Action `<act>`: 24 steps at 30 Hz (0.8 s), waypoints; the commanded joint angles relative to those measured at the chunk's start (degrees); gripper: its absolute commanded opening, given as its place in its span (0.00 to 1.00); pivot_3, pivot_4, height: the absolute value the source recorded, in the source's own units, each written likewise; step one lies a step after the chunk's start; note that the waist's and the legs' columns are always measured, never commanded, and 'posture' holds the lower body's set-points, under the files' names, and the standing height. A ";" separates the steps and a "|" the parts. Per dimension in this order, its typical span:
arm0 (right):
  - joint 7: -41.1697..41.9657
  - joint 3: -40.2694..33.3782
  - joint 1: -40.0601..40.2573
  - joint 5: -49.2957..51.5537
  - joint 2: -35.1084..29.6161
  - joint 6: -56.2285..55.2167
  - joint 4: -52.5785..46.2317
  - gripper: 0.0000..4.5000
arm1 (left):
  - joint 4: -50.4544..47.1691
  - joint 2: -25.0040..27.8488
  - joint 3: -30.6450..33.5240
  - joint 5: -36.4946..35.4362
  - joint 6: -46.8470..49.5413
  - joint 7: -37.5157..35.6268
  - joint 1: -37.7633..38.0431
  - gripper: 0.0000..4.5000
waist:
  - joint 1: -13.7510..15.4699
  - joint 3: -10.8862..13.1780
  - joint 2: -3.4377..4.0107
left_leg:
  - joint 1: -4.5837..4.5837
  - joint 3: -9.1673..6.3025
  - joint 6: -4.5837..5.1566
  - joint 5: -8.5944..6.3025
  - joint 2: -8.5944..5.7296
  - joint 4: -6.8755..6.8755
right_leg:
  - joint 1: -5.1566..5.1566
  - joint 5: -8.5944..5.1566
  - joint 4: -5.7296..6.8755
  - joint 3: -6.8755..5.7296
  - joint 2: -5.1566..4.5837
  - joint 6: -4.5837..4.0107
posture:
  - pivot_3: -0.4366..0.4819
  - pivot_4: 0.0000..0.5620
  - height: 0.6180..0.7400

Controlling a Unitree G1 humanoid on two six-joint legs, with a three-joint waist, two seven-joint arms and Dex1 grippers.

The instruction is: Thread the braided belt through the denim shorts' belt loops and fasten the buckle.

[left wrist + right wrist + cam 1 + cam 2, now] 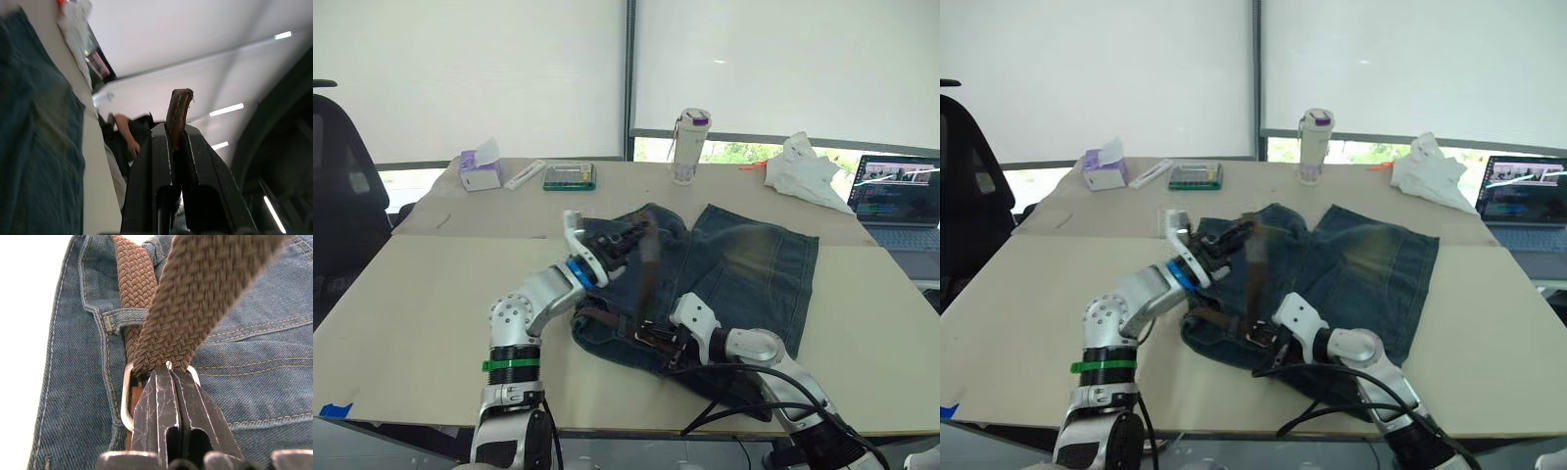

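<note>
Two grippers are working the denim shorts (744,264) lying mid-table (411,294): left gripper (628,240) is clenching the braided belt (205,298) tip, lifting it above the waistband; right gripper (168,374) is pinching the buckle (128,396) near a belt loop (124,318). Judging best: pulling fast, keeping tension. Bottle (688,145), tissue box (480,168) and laptop (899,196) are sitting far off, not obstructing.

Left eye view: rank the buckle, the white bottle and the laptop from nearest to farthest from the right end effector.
1. The buckle, right at the right end effector.
2. The white bottle, far table edge, centre.
3. The laptop, far right.
</note>
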 commanded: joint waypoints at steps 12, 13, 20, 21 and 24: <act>-4.73 -1.55 11.81 0.59 1.07 5.18 -1.16 0.01 | 4.47 -3.87 -13.51 15.38 10.57 -22.47 -8.09 0.00 | 0.53 -0.02 0.09 | 0.11 -0.06 0.00 -0.11 -0.08 -0.06 | 0.28 -0.33 -0.19 -0.06 -0.13 0.48 | 0.48 0.27 1.00; -5.38 -2.03 12.72 0.88 1.25 4.77 -2.06 0.01 | 3.80 -3.83 -14.11 17.03 10.07 -23.56 -7.84 0.00 | 0.55 -0.02 0.08 | 0.04 -0.08 0.03 -0.16 -0.10 -0.06 | 0.25 -0.30 -0.21 -0.07 -0.22 0.44 | 0.48 0.27 1.00; -10.06 -5.40 17.52 1.51 3.08 1.92 -7.27 0.00 | 4.75 0.87 -7.25 21.52 4.58 -29.43 -10.67 0.31 | 0.40 0.04 0.25 | -0.41 -0.08 -0.29 -0.43 -0.16 -0.05 | -0.26 -0.23 -0.16 -0.01 -0.42 0.32 | 0.48 0.27 1.00; -10.64 -6.00 17.92 1.57 3.22 1.71 -7.79 0.00 | 6.48 2.34 -4.88 21.63 3.76 -29.16 -11.86 0.38 | 0.43 0.06 0.28 | -0.57 -0.08 -0.26 -0.40 -0.16 -0.03 | -0.42 -0.23 -0.14 -0.01 -0.40 0.32 | 0.48 0.27 1.00; -11.50 -7.23 18.85 2.05 3.23 1.36 -8.86 0.00 | 10.11 6.26 -0.91 23.59 2.00 -30.27 -14.16 0.52 | 0.87 0.08 0.30 | -0.62 -0.11 0.10 -0.16 -0.17 -0.02 | -0.53 -0.24 -0.15 -0.10 -0.31 0.34 | 0.48 0.27 1.00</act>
